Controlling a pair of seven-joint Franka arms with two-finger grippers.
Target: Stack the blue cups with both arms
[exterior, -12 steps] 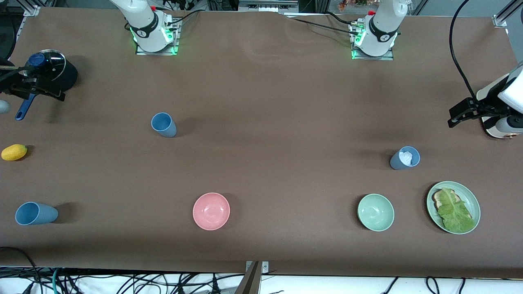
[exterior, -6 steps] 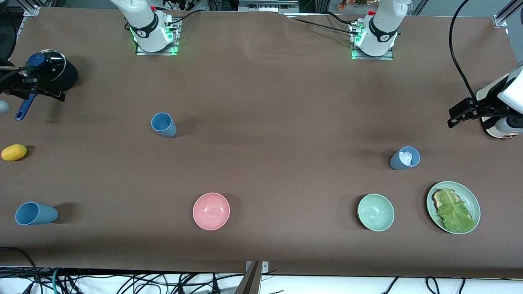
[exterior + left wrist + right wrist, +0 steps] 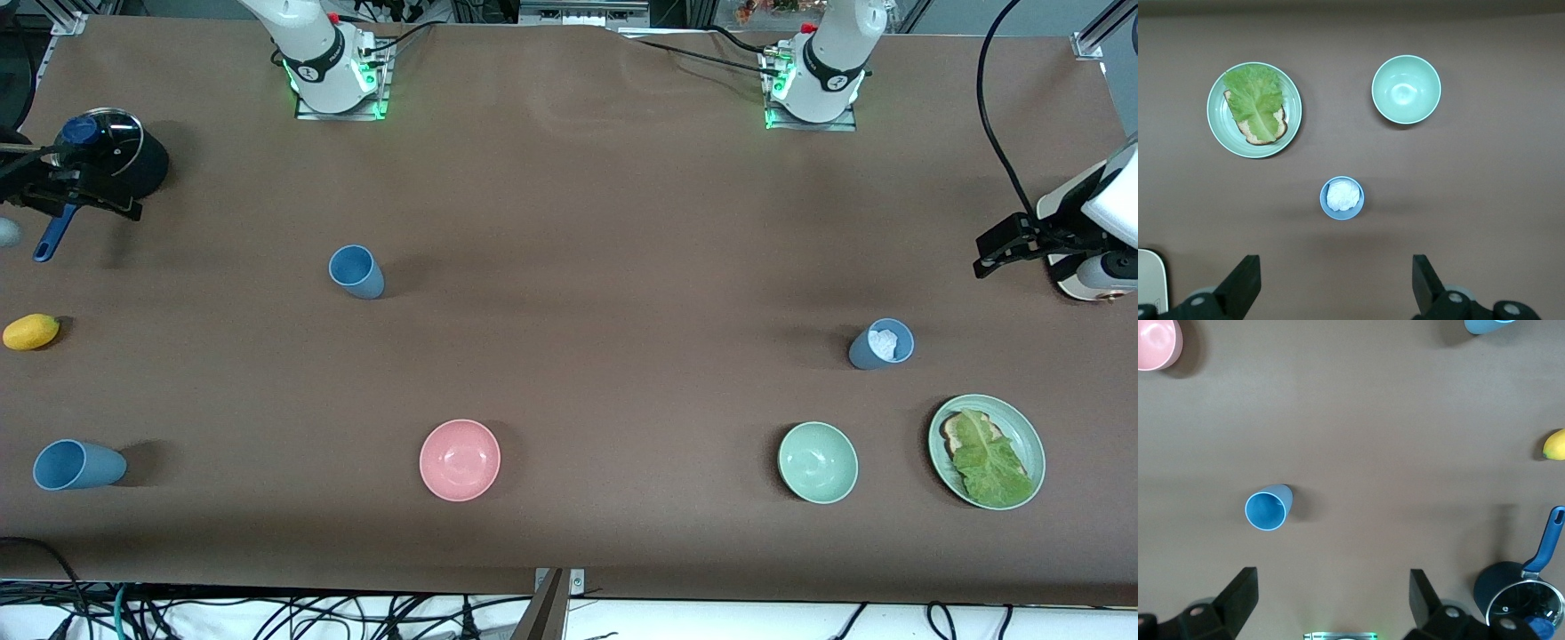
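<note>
Three blue cups stand apart on the brown table. One empty blue cup stands toward the right arm's end. A second empty cup stands near the front edge at that end. A third cup, holding something white, stands toward the left arm's end. My left gripper is open and empty, high over bare table between the third cup and the left arm's base. My right gripper is open and empty, high over bare table between the first cup and the right arm's base. Both grippers show in the front view.
A pink bowl, a pale green bowl and a green plate with bread and lettuce stand near the front edge. A black pot with a blue handle and a yellow fruit are at the right arm's end. Black-and-white gear juts in at both table ends.
</note>
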